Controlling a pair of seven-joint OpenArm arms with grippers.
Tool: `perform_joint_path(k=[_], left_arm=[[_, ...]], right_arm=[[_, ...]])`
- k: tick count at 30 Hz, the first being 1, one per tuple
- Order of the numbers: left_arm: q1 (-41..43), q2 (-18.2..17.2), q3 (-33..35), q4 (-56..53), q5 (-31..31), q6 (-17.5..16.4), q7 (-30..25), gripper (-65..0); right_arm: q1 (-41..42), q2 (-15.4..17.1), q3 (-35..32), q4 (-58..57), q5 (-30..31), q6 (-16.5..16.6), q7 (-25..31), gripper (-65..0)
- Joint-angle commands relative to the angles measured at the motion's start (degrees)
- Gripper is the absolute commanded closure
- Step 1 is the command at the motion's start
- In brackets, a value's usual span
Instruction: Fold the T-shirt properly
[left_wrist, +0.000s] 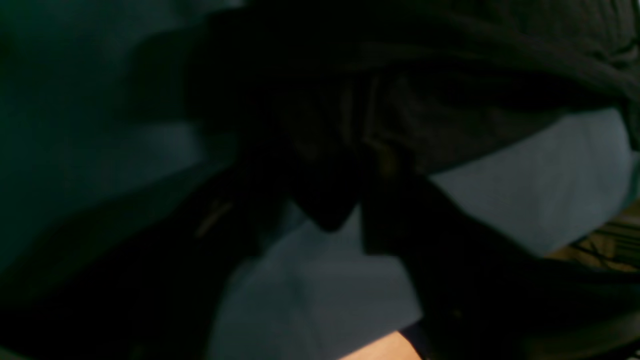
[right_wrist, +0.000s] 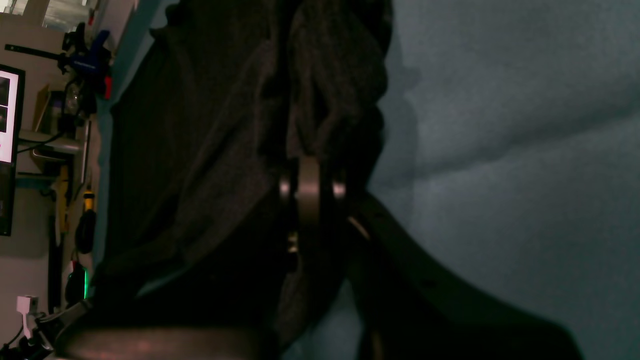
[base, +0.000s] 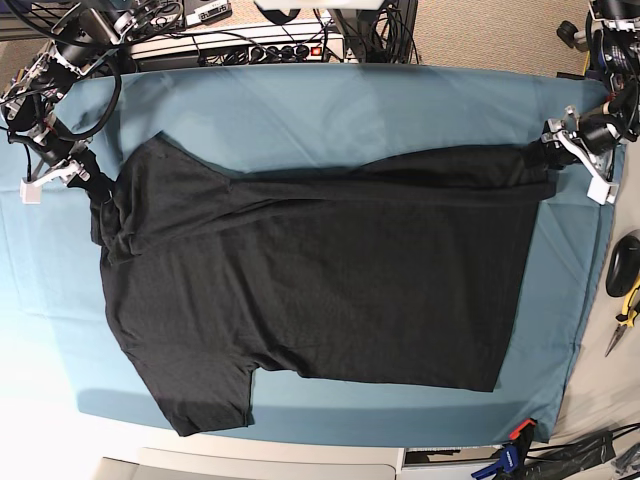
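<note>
The black T-shirt (base: 320, 280) lies spread on the teal table cloth (base: 350, 110), its top edge partly folded over. At the shirt's left shoulder end my right gripper (base: 88, 182) is shut on a bunch of the fabric. The right wrist view shows this pinch (right_wrist: 310, 170), with the T-shirt (right_wrist: 200, 125) gathered above it. My left gripper (base: 545, 155) is at the shirt's far right corner. In the dark, blurred left wrist view a fold of the T-shirt (left_wrist: 450, 100) hangs between the left gripper's (left_wrist: 325, 220) fingers. They have not yet closed on it.
Cables and electronics (base: 240, 45) line the back edge of the table. A black mouse (base: 620, 265) and yellow pliers (base: 625, 300) lie off the cloth's right edge. A clamp (base: 515, 440) holds the cloth at the front right. A monitor (right_wrist: 7, 115) stands beyond the table.
</note>
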Motion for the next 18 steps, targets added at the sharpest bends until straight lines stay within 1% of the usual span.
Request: perform_joint_path(k=[1,3,7,9,11,12,14,18], left_arm=[[-0.09,-0.37,-0.13,0.35,0.50,0.15,0.15,-15.9],[-0.09,0.50,-0.13,0.35,1.01,0.13,-0.63,0.0],[-0.09,1.68,-0.13,0.35,1.81,0.15,-2.01,0.0],[-0.07,1.66,-0.13,0.37,1.81,0.13,-1.77,0.0],[-0.07,1.33,-0.13,0.37,1.70,0.13,-1.33,0.0],[-0.07,1.03,-0.13,0.39,1.42,0.11,-0.81,0.0],[-0.04,0.07,-0.13,0.59,0.81,0.09,0.63,0.0],[0.26,-2.71,-0.15,0.61,-1.62,-0.90,3.26,0.0]], right_arm=[[0.76,1.29,0.09,0.72,1.73,0.30,1.79,0.0],[0.76,1.31,0.09,0.72,1.75,0.30,2.14,0.0],[0.76,1.33,0.09,0.72,1.75,0.30,1.81,0.0],[0.74,1.33,0.09,0.72,1.77,0.30,0.92,0.0],[0.72,1.38,0.09,0.72,3.08,0.30,-0.83,0.0],[0.57,1.46,0.09,0.76,4.44,0.30,-1.87,0.0],[0.11,1.97,0.07,0.85,6.40,0.30,-1.87,0.0],[-2.32,5.18,0.09,0.87,7.10,0.30,-1.87,0.0]])
